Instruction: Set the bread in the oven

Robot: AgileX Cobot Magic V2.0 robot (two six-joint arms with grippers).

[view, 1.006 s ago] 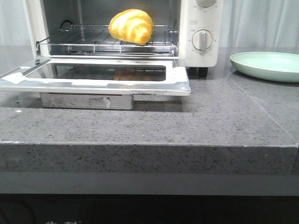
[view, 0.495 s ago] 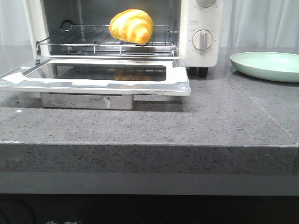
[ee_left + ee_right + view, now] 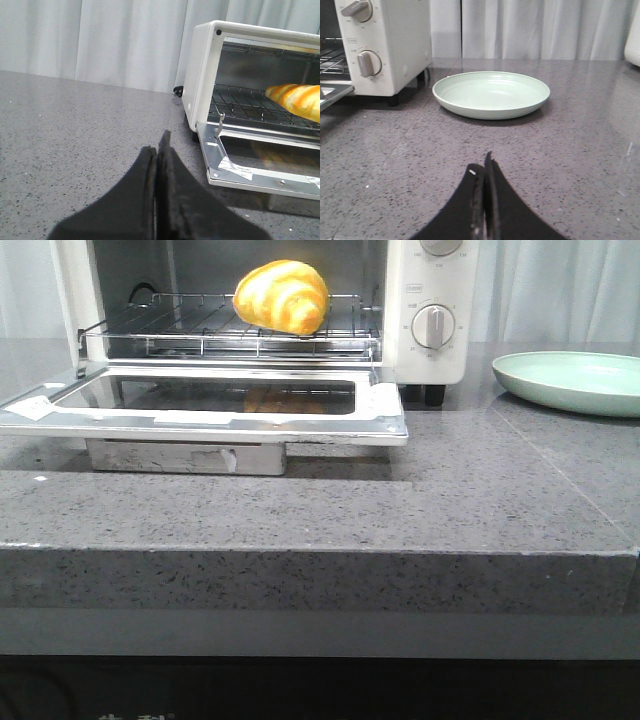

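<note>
Sitting on the wire rack (image 3: 200, 325) inside the oven (image 3: 430, 300), the bread (image 3: 281, 296) looks done, door (image 3: 215, 405) down. We've got both the left gripper (image 3: 157, 150) and right gripper (image 3: 484, 172) pinched closed on nothing, the right one near a green plate (image 3: 491, 94).

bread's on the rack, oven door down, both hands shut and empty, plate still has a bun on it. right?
Not quite: the plate is empty, as the right wrist view shows. The rest holds: the bread sits on the rack in the oven, the door is down, and the left hand and right hand are shut and empty.
</note>
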